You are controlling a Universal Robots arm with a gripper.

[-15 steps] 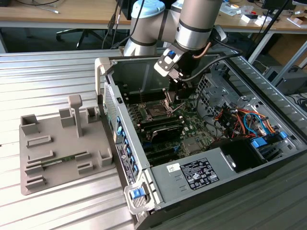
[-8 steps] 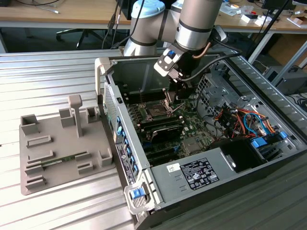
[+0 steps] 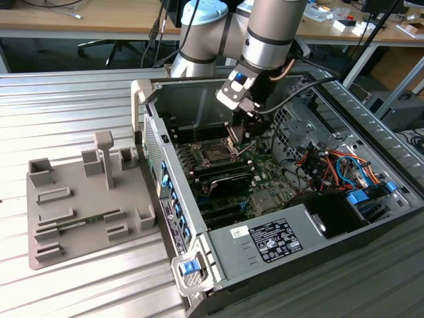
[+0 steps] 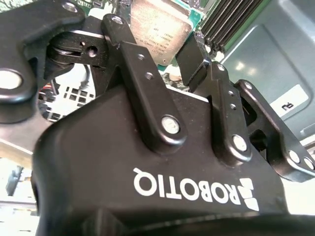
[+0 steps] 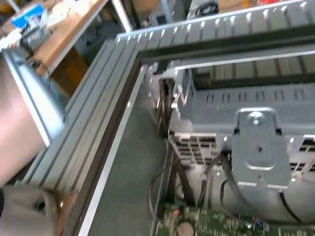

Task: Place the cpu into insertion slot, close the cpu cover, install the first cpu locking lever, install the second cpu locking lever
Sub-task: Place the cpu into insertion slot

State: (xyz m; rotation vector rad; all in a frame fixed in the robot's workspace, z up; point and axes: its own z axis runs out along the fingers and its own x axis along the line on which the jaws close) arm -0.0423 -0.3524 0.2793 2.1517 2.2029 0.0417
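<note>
In the exterior view my gripper (image 3: 242,136) reaches down into the open computer case, just above and to the exterior view's right of the insertion slot (image 3: 215,154), a black square with a silver rim on the green board. A silver piece that looks like the cpu cover (image 3: 232,134) stands raised at the slot's right edge. In the second wrist view the cpu (image 4: 160,32), silver-topped with a green edge, sits between my black fingers (image 4: 191,55), which appear shut on its sides. Long black memory slots (image 4: 231,19) lie beyond it.
A grey fixture tray (image 3: 86,199) lies on the slatted metal table at the exterior view's left. Inside the case are the power supply (image 3: 271,242), red and orange cables (image 3: 324,165) and a blue-tabbed drive bay (image 3: 371,199). A metal bracket (image 5: 256,147) shows on the case wall.
</note>
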